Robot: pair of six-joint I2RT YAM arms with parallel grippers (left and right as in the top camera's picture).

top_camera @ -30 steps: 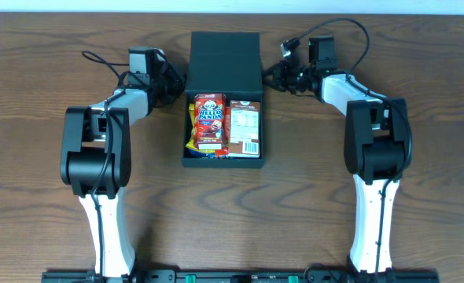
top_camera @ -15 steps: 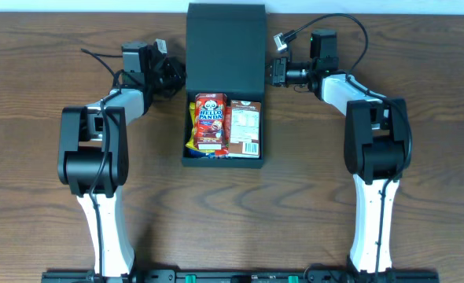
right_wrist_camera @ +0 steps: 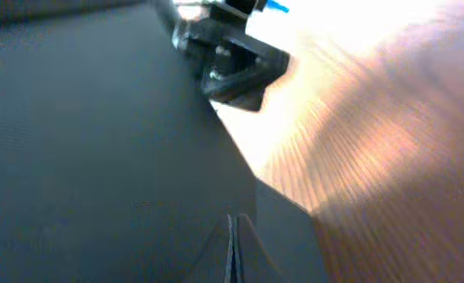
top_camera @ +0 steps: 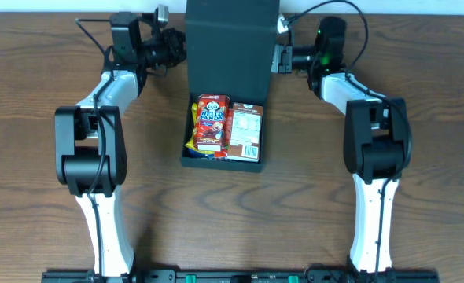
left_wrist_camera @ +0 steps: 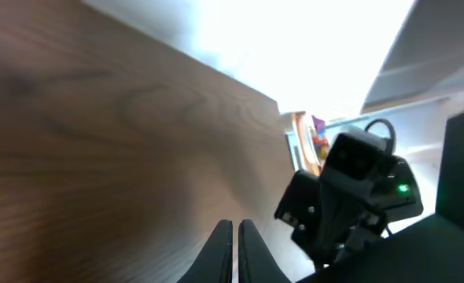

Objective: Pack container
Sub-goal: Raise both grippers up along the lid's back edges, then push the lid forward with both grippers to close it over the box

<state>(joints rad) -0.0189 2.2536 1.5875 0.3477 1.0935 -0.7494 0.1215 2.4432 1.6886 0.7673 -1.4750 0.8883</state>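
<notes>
The container (top_camera: 220, 159), a matte black box, stands open at mid-table, its flap lid (top_camera: 232, 47) raised steeply behind it. Inside lie a red Hello Panda packet (top_camera: 211, 124), a brown packet (top_camera: 246, 130) with a white label, and a yellow packet (top_camera: 192, 135) at the left wall. My left gripper (top_camera: 178, 49) is at the lid's left edge, and my right gripper (top_camera: 278, 56) at its right edge. In the left wrist view the left gripper (left_wrist_camera: 236, 236) is shut with nothing between its fingers. The right gripper (right_wrist_camera: 231, 240) is shut too, its tips lying against the dark lid (right_wrist_camera: 98, 157).
The brown wooden table (top_camera: 421, 236) runs out on all sides of the box. Cables (top_camera: 350, 27) loop behind both wrists near the table's far edge. The other arm's gripper shows in each wrist view, across the lid.
The lid has swung up from lying flat behind the box to a steep angle. Both grippers have moved up and toward the far edge alongside it, still shut.
</notes>
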